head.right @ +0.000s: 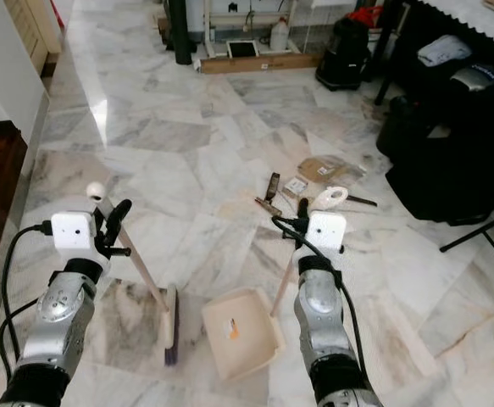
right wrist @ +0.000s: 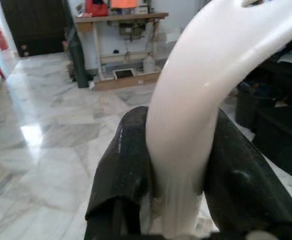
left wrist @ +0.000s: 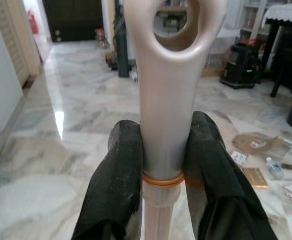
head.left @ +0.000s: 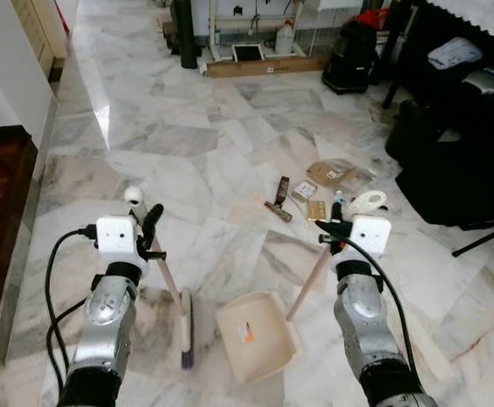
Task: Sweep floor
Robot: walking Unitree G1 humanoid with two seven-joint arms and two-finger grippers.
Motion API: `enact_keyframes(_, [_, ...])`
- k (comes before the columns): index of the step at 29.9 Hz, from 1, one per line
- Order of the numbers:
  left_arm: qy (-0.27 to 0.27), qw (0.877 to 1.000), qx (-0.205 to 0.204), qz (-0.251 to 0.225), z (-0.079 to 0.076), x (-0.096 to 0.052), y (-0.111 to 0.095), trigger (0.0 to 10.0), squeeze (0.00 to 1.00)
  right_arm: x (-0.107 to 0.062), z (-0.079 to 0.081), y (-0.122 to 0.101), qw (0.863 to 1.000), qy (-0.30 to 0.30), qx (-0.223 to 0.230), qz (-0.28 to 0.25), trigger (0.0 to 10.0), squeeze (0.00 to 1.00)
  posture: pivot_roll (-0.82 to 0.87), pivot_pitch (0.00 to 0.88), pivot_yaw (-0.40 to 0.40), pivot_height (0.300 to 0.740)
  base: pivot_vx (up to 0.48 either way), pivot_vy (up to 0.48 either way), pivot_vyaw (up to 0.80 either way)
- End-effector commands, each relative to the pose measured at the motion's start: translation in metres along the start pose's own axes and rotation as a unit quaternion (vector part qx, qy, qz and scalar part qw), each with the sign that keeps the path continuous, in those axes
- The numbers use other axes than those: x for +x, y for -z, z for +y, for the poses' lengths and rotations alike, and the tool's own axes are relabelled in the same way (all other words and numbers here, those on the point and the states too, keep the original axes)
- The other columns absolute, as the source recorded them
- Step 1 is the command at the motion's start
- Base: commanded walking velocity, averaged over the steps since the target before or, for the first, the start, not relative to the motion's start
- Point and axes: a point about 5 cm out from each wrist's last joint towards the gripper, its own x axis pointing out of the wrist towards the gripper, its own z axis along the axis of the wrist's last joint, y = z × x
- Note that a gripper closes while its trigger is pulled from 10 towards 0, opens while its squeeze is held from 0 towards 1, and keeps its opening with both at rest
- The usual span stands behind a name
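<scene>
The litter (head.left: 319, 191) lies on the marble floor (head.left: 196, 161) just ahead of the right tool (head.left: 335, 233), a loose scatter of flat cardboard pieces, a small box and a dark stick-shaped item; it sits well ahead of the left tool (head.left: 149, 231) and off to that tool's right; none of it has reached the pan except 1 small orange scrap resting inside.

The broom (head.left: 174, 292) slants down from the left tool to its brush head (head.left: 185, 326), which rests on the floor below and between the 2 tools; the dustpan (head.left: 255, 335) lies flat beside the brush head, its long handle (head.left: 308, 284) rising to the right tool.

The step in hand looks like the approach; both implements are gripped and set down short of the mess, so sweeping proper seems not yet begun. The next move calls for carrying the brush head out past the far side of the scatter and drawing it back toward the pan's open lip, with the pan brought closer and held flat so light cardboard does not slide under it.

The left tool is narrowed onto the broom's shaft just below the hanging loop, both fingers (left wrist: 118, 170) pressed against it; the right tool is likewise clamped, its fingers (right wrist: 128, 165) on either side of the dustpan handle's white curved grip.
</scene>
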Motion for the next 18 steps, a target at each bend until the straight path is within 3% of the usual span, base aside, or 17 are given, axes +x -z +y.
enact_keyframes(1, [0.008,1.000,-0.002,-0.020,-0.0061,0.0037,-0.0083,10.0,0.00,0.0051,-0.0052,-0.0097,1.000,0.007,-0.003,-0.020,10.0,0.00,-0.07,0.071,-0.050,0.740,0.315,0.000,0.00])
enact_keyframes(18, [0.012,1.000,-0.001,-0.019,-0.0058,0.0051,-0.0079,10.0,0.00,0.0055,-0.0018,-0.0110,1.000,0.000,0.004,-0.026,10.0,0.00,-0.07,0.045,-0.041,0.740,0.317,0.000,0.00])
